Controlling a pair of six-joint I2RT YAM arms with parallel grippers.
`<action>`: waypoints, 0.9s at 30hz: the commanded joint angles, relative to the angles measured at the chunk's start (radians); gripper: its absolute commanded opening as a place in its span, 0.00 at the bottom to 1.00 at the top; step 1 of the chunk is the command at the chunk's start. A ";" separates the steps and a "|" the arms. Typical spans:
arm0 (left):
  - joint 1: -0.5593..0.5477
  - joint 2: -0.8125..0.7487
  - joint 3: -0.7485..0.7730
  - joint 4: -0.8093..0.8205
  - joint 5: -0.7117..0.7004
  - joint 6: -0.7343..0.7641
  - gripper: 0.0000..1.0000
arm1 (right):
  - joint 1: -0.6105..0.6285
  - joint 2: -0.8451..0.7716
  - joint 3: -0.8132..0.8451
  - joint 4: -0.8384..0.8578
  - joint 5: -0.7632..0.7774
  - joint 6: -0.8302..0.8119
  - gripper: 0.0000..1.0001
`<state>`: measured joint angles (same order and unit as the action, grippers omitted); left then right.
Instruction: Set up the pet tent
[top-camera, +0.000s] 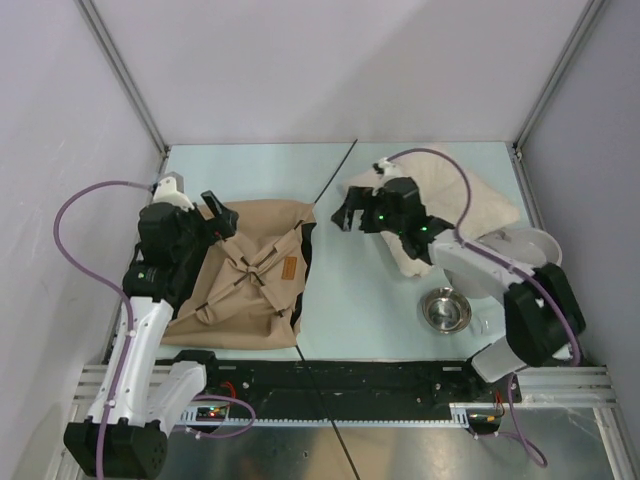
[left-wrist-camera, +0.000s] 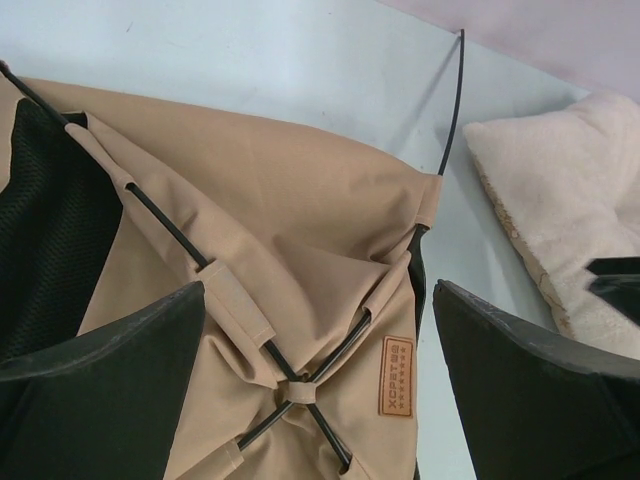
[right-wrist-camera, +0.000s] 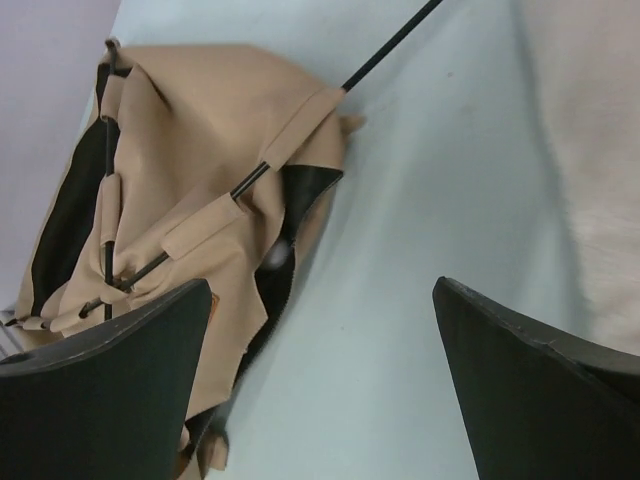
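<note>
On the table (top-camera: 370, 290), in the top view, the pet tent (top-camera: 245, 275) is lying collapsed with its poles (top-camera: 250, 262) crossing on top. The left gripper (top-camera: 220, 216) is hovering at the tent's far left corner and the right gripper (top-camera: 350, 215) to the tent's right. Farther right, a steel bowl (top-camera: 444, 309) is showing only its bare inside.

In the left wrist view, 2 fingers (left-wrist-camera: 100, 390) are standing wide apart above the tent, gripping nothing.

In the right wrist view, the fingers (right-wrist-camera: 540, 390) are gaping just as wide right of the tent, holding nothing.
</note>
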<state>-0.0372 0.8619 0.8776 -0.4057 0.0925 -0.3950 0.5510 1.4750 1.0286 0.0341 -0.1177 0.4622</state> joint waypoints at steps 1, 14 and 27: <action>-0.005 -0.056 -0.044 0.024 0.015 -0.030 1.00 | 0.073 0.139 0.105 0.140 -0.003 0.102 0.99; -0.006 -0.135 -0.095 -0.023 0.007 -0.036 1.00 | 0.121 0.537 0.339 0.225 0.178 0.325 0.98; -0.006 -0.120 -0.073 -0.062 -0.026 -0.001 1.00 | 0.169 0.747 0.523 0.246 0.164 0.424 0.54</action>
<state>-0.0372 0.7414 0.7792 -0.4618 0.0864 -0.4187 0.7025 2.2021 1.4940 0.2272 0.0402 0.8570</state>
